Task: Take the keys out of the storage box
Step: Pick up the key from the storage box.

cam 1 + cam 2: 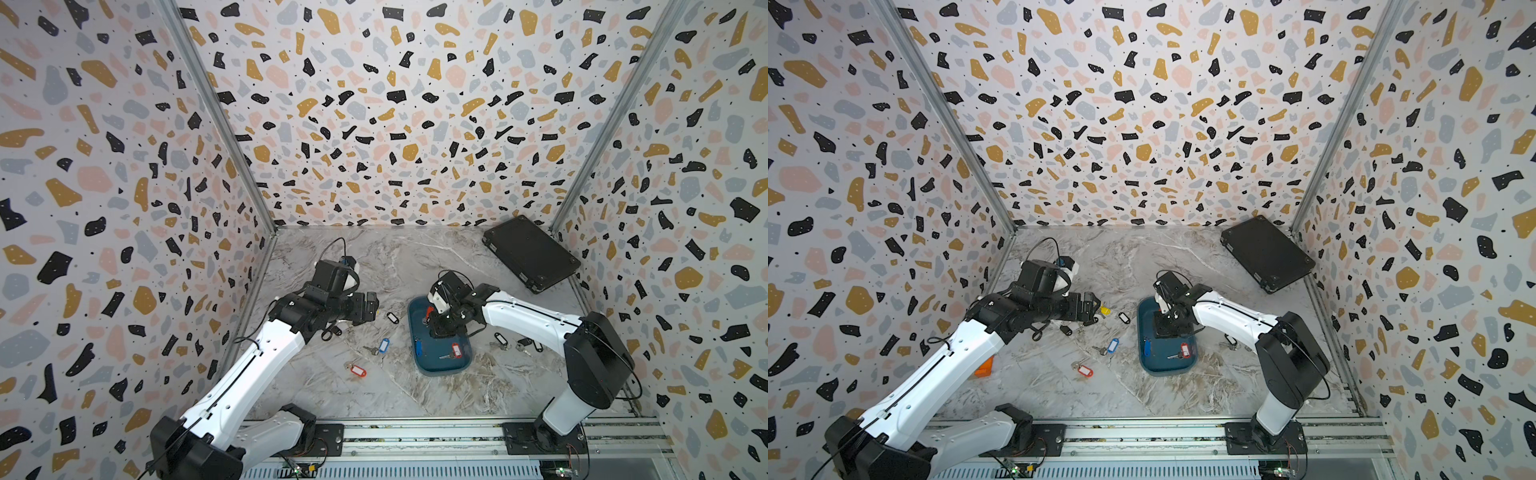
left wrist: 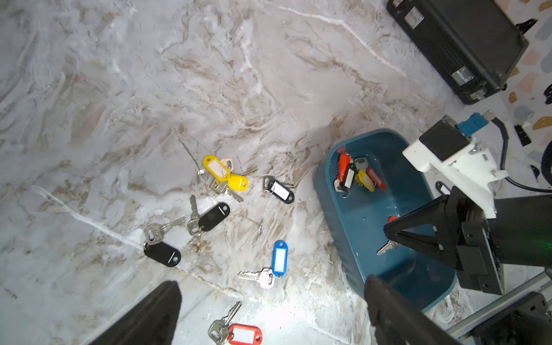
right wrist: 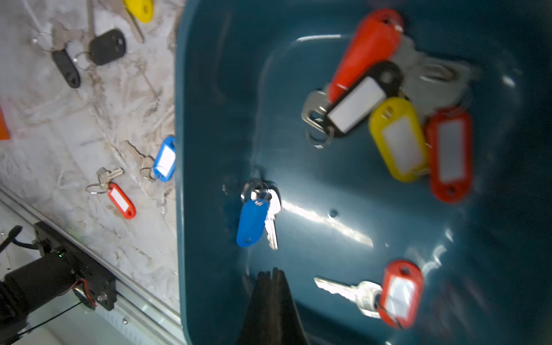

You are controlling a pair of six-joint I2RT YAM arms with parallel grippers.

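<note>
The left hand (image 2: pixel 271 283) hangs wide open over the grey marble-patterned table (image 2: pixel 149 89), gripping nothing. Spread on the table beneath and ahead of it are loose keys (image 2: pixel 194 215), small silver metal ones, each ringed to an oblong plastic tag. Two yellow tags (image 2: pixel 221 170) lie farthest ahead, then a black tag with a white insert (image 2: pixel 279 189) and two plain black tags (image 2: pixel 213 216). A blue tag (image 2: pixel 280 258) sits near the fingertips and a red tag (image 2: pixel 243 334) under the gap between the fingers. The white inserts are blank.

To that hand's right sits the shallow dark teal plastic storage box (image 1: pixel 436 368), rectangular with rounded corners. The right hand (image 3: pixel 271 271) reaches down inside it, fingers pressed shut with nothing visible between them. Just ahead of its tips lies a blue-tagged key (image 3: pixel 252 221), and beside it a red-tagged key (image 3: pixel 398 292). Farther ahead, at the box's end, is a heap of tagged keys (image 3: pixel 398 139) in orange-red, black, yellow and red.

Past the right hand's arm, black-tagged keys (image 1: pixel 500 338) rest on the table. A flat black rectangular case (image 1: pixel 530 253) lies in the far corner, well apart from both hands.
</note>
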